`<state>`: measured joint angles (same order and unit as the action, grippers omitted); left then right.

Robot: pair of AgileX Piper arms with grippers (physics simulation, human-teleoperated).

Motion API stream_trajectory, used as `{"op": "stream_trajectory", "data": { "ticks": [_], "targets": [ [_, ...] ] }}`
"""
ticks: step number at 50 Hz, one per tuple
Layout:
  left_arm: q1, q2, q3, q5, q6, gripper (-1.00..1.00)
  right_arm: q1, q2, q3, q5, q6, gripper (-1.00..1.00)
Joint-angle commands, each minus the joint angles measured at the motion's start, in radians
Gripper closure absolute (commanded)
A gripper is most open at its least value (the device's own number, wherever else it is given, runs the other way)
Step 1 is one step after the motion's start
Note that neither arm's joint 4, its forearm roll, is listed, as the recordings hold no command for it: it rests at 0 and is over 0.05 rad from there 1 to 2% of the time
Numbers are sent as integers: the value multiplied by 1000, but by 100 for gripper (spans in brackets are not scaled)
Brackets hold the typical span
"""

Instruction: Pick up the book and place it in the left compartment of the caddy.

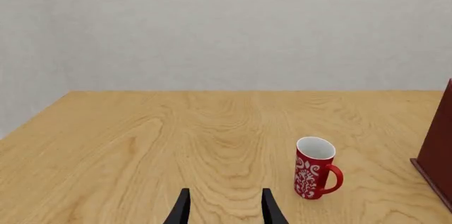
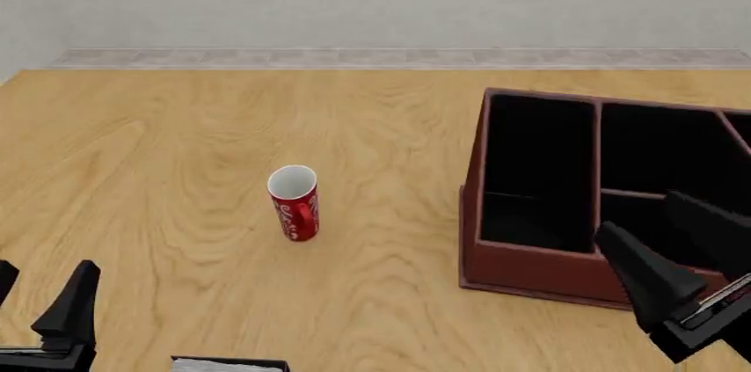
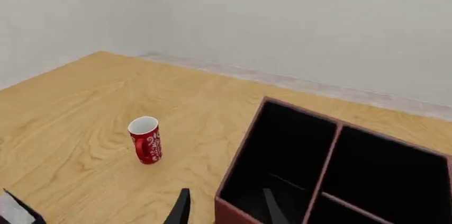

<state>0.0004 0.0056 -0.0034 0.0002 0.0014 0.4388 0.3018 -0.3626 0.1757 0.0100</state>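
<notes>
Book (image 2: 229,363): only a sliver of it shows, at the near edge of the table in the front view, a dark cover with a pale strip of page edges, lying flat just beside the left gripper (image 2: 45,306). A corner of it also peeks into the right wrist view. From what shows, I judge it a thin, stiff hardcover, light enough for one arm, with smooth covers that could slide between the fingers. Lying flat, it gives little to pinch; the best hold is probably across its thickness at a long edge or at the spine, once one edge is free of the table, and well in from the corner so it does not swing.

Both jaws of the left gripper stand apart with bare wood between them in its wrist view; they hold nothing and touch nothing. The right gripper (image 2: 674,253) is likewise spread and empty, hanging over the near wall of the caddy (image 2: 516,266), its fingertips in front of the black interior without any contact I can make out.

The left compartment (image 2: 537,170) is the long narrow black section along the caddy's left wall, open at the top and with nothing in it. The slot is narrow, so the book will likely need to go in on edge.

A red mug (image 2: 295,203) with a white pattern stands upright on the table (image 2: 176,143), between the book and the caddy but well apart from both.
</notes>
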Motion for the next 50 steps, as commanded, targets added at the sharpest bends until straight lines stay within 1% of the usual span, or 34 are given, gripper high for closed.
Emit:
{"op": "stream_trajectory", "data": {
  "ticks": [1,3,6,8,9,11,13,15,16,19,20,21,22,23,25,26,28,29,30,31,32,34,36,37,38,39,41,43,44,49,50],
  "targets": [
    [0,4,-3,0,-1,-100,182,165,-203,124,-40,-100],
    [0,-1,2,-2,1,-100,203,190,-227,131,-35,-100],
    [0,1,-4,1,1,-100,250,249,-246,138,-50,-100],
    [0,4,-2,-1,0,-100,261,275,-263,144,-54,-100],
    [0,0,-3,1,1,-100,283,318,-279,156,-54,-100],
    [0,-1,2,-2,1,-100,297,343,-300,167,-55,-100],
    [0,3,-1,-2,0,-100,328,374,-319,181,-39,-100],
    [0,1,-2,0,1,-100,344,391,-341,192,-48,-100],
    [-1,2,-1,-2,2,-100,376,414,-356,205,-31,-100],
    [0,4,-2,-2,0,-100,414,443,-387,228,-2,-100],
    [0,5,-2,-3,0,-100,411,453,-392,238,20,-100],
    [0,-4,3,0,1,-100,450,477,-412,248,0,-100],
    [0,-4,3,0,1,-100,450,477,-412,248,0,-100],
    [0,0,1,-2,1,-100,475,505,-437,270,-1,-100],
    [0,2,-2,-1,0,-100,480,517,-460,288,7,-100],
    [0,3,-1,-3,0,-100,491,532,-468,297,0,-100],
    [0,-1,2,-3,1,-100,496,545,-487,315,12,-100],
    [0,0,1,-2,1,-100,508,566,-508,333,-5,-100],
    [0,4,1,-5,1,-100,508,567,-509,334,-5,-100],
    [0,3,-2,-1,1,-100,529,593,-539,361,1,-100],
    [0,2,-3,0,1,-100,539,605,-554,372,-5,-100],
    [0,-1,2,-3,1,-100,565,627,-581,393,12,-100],
    [0,1,-3,0,1,-100,583,646,-603,406,6,-100],
    [0,4,-1,-3,1,-100,610,672,-628,423,-3,-100],
    [0,4,-1,-4,1,-100,610,672,-629,424,-3,-100],
    [0,-1,3,-2,1,-100,633,695,-653,437,0,-100],
    [0,-1,3,-2,1,-100,654,719,-679,450,4,-100],
    [0,0,3,-2,1,-100,674,740,-699,457,-3,-100],
    [0,0,2,-2,1,-100,676,746,-702,458,6,-100],
    [-1,-1,2,-2,1,-100,727,794,-724,459,12,-100],
    [-1,-3,3,0,1,-100,754,809,-731,455,27,-100]
  ]
}}
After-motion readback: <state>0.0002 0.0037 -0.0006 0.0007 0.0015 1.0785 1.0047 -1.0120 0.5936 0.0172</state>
